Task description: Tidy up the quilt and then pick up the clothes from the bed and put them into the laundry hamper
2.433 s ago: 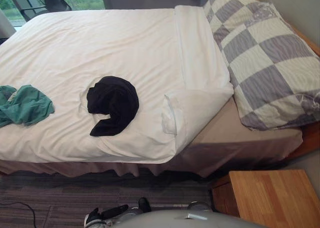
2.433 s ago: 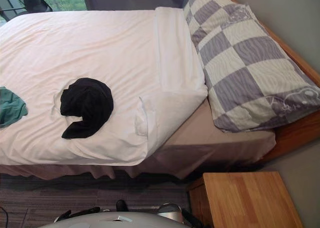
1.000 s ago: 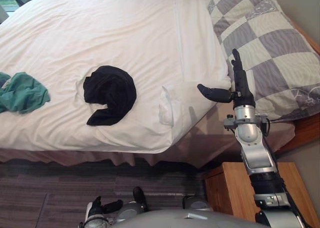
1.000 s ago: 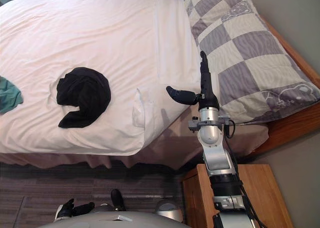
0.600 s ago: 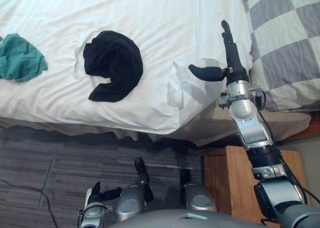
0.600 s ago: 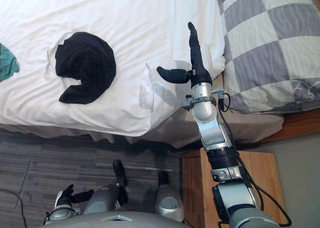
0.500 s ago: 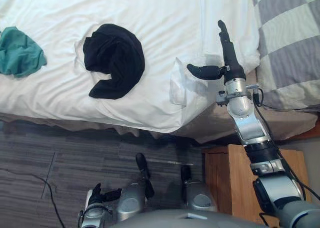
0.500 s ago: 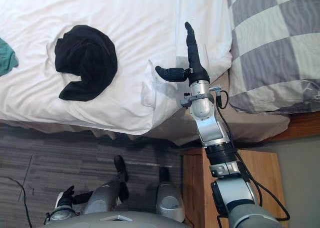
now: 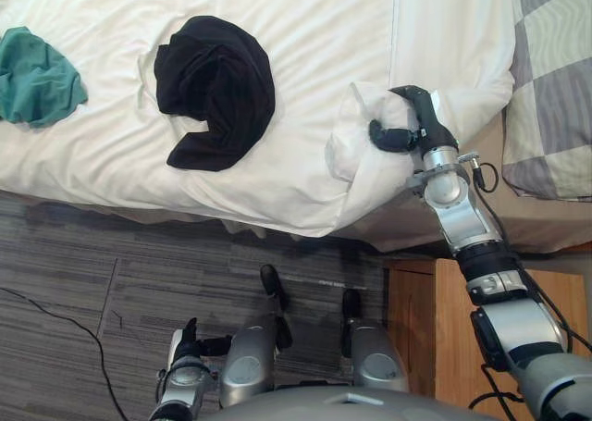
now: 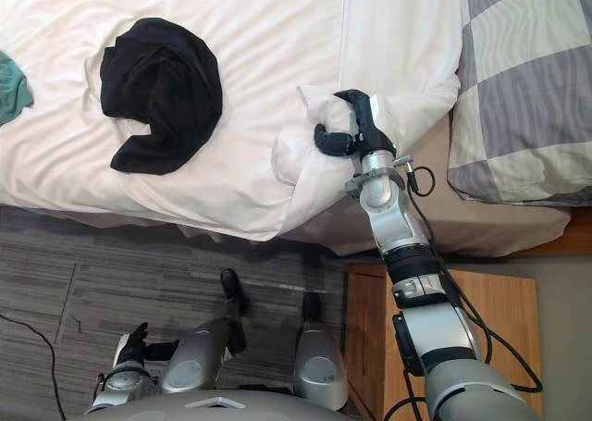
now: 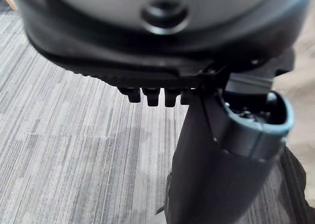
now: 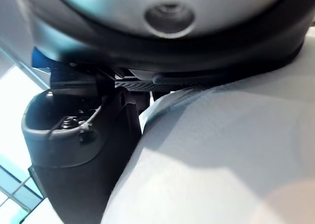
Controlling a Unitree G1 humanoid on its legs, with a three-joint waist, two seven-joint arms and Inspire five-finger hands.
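1. Right hand (image 9: 416,125), in the left eye view, was closing on the white quilt (image 9: 305,32), with fingers curled over its folded-back corner (image 9: 356,130) and the thumb underneath. The flap bunched on the hand's left side. A checked pillow (image 9: 555,88) lay to the hand's right, across a strip of bare mattress sheet (image 9: 518,227). Judging from this, unfolding the corner would mean drawing it rightward, toward the pillow. A black garment (image 9: 217,88) lay on the quilt well to the left of the hand, and a green garment (image 9: 37,65) lay further left, near the picture's edge. The left hand (image 9: 190,342) hung low over grey carpet (image 9: 83,254), well apart from the bed. The right hand was therefore much the nearer to the quilt.

2. In the right eye view, the right hand (image 10: 363,125) was closing on the same corner (image 10: 301,143), and the fold line ran away from the robot. A wooden nightstand (image 10: 499,319) stood below the forearm.

3. In the left wrist view, the left hand (image 11: 123,56) showed as a dark bulk above striped carpet (image 11: 64,150). It touched nothing, and whether it was spread or closed could not be told.

4. In the right wrist view, white quilt cloth (image 12: 221,160) pressed against the right hand (image 12: 162,61), beside its thumb (image 12: 74,150).
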